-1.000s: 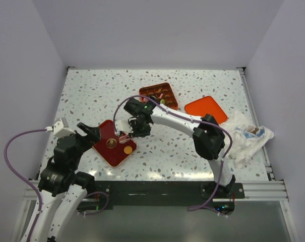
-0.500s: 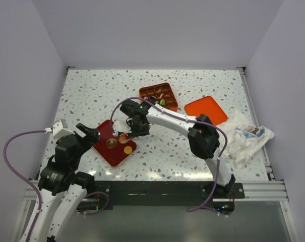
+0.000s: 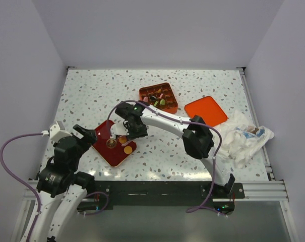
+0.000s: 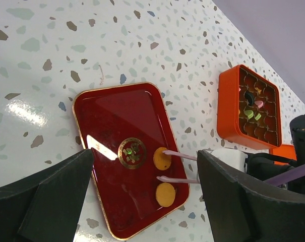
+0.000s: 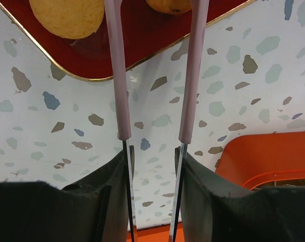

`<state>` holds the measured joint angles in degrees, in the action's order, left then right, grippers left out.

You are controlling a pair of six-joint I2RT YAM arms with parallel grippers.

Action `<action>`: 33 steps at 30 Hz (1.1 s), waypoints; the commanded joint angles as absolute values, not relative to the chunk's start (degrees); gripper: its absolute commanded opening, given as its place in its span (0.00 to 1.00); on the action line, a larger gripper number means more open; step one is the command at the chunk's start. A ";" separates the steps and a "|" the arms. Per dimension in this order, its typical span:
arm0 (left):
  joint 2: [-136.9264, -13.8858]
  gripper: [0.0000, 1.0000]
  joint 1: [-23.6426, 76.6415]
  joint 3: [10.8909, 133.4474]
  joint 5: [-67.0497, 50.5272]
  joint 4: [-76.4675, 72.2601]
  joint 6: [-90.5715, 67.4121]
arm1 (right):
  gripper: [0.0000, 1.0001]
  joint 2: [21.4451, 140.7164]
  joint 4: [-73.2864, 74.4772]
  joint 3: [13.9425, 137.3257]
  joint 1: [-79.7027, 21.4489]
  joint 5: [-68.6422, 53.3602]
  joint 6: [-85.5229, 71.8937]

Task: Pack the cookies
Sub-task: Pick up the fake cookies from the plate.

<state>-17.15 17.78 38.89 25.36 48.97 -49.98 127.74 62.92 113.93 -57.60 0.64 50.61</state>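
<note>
Two orange cookies lie on the dark red tray. My right gripper is shut on pink-tipped tweezers, whose arms stand apart. One tip rests at the edge of the upper cookie; the other tip lies between the two cookies. No cookie is gripped. My left gripper hangs open above the tray's near-left side. An orange compartment box behind the tray holds several mixed-colour cookies.
An orange lid lies right of the box. A crumpled white bag sits at the right edge of the table. An orange container's edge shows beside the right gripper. Walls close in on three sides.
My right gripper has barely moved, keeping the tweezer tips over the tray beside the upper cookie. The left arm has eased slightly toward the near-left.
</note>
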 commanded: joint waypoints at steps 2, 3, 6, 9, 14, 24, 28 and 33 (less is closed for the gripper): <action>-16.44 0.89 18.02 40.87 27.25 48.51 -50.36 | 0.40 128.41 65.39 118.30 -58.27 3.95 51.33; -16.35 0.89 18.02 40.87 27.33 48.52 -50.27 | 0.40 128.50 65.74 119.00 -58.27 4.13 51.42; -16.35 0.89 18.02 41.04 27.86 48.69 -50.27 | 0.41 129.11 66.27 120.32 -58.36 4.74 51.68; -16.35 0.89 18.02 41.40 28.21 49.04 -50.18 | 0.41 129.81 67.06 121.55 -58.45 5.36 51.77; -15.82 0.89 18.02 41.75 28.74 49.66 -50.10 | 0.41 130.51 67.41 121.99 -58.62 5.71 51.94; -15.82 0.89 18.02 41.75 28.48 49.48 -49.92 | 0.41 131.75 68.99 123.04 -59.41 5.44 52.29; -15.65 0.89 18.10 41.84 28.74 49.74 -49.92 | 0.41 133.41 70.40 125.24 -59.33 5.98 52.03; -15.29 0.89 18.02 41.75 28.74 49.83 -50.01 | 0.42 134.12 71.80 127.70 -59.41 6.33 52.03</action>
